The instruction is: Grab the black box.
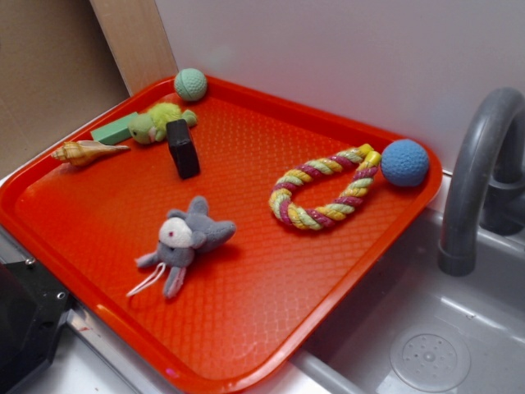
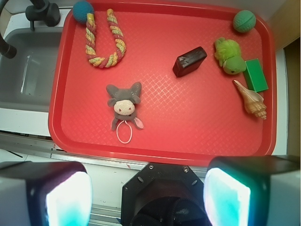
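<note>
Claw (image 2: 148,195) spread wide, nothing between the pads (image 2: 68,200), hovering off the near rim of the red tray (image 2: 155,150); fingertips cut off by the wrist frame's lower edge. Black box (image 2: 189,61) upright, well ahead and slightly right of the claw, just beside the green plush toy (image 2: 229,55). Grey plush mouse (image 2: 124,104) nearer, ahead-left.

My exterior view looks obliquely across the red tray (image 1: 328,279); my wrist view looks straight down past the gripper (image 2: 148,195) on the same tray (image 2: 160,136).
</note>
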`<state>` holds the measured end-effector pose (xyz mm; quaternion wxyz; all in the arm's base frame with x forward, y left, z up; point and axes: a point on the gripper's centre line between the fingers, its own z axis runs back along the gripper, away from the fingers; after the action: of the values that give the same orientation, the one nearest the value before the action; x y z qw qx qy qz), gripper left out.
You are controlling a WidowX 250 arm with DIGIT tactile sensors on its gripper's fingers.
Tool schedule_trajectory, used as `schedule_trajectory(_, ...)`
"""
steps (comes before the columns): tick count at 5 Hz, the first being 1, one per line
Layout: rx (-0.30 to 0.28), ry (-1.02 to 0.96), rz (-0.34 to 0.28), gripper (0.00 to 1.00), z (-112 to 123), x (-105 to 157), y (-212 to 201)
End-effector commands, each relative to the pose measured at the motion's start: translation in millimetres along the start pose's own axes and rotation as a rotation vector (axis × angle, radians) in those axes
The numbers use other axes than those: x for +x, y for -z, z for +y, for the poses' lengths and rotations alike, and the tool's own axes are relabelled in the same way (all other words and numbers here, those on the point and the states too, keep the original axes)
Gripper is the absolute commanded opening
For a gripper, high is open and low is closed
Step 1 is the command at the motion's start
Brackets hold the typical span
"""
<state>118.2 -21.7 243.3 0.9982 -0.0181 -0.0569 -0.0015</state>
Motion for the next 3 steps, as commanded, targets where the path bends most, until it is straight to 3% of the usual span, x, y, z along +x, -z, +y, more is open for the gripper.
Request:
schedule_trajectory(1,0.000,0.000,0.000,1.00,0,0,0)
schedule_trajectory(2,0.072,-0.171,0.080,1.00,31,36,43)
schedule_trajectory(3,0.144,-0.417,0.047,1.00,53,63,70)
